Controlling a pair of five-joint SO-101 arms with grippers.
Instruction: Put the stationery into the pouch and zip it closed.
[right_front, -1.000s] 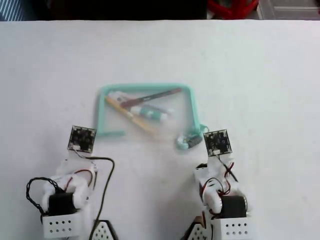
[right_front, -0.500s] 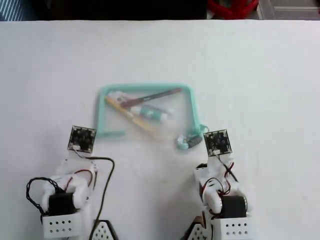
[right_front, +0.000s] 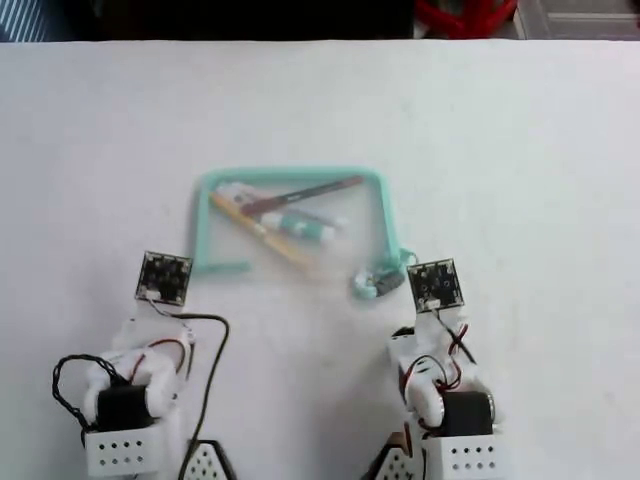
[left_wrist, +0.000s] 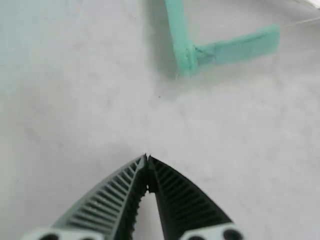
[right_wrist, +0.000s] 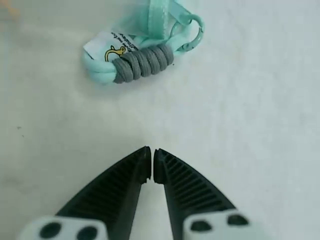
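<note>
High view: we find the pouch (right_front: 290, 174) flat on the worktop (right_front: 520, 150), stationery (right_front: 285, 215) inside, just ahead of both arms. We note left end effector (left_wrist: 147, 161) and right end effector (right_wrist: 152, 162) pinched together, holding nothing, the latter near the pouch's strap (right_wrist: 142, 57).

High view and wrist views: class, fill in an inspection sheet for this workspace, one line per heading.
Surface: white table.
Job's things: clear pouch edged in teal, lying flat; stationery inside it; strap coiled beside one corner; whether the zip is closed cannot be told.
Clutter: nothing seen.
Grippers: left gripper shut, empty, short of the pouch's corner; right gripper shut, empty, short of the strap.
Cables: black cable by the left arm; red and black wires on the right arm.
Surroundings: red object beyond the table's far edge.
</note>
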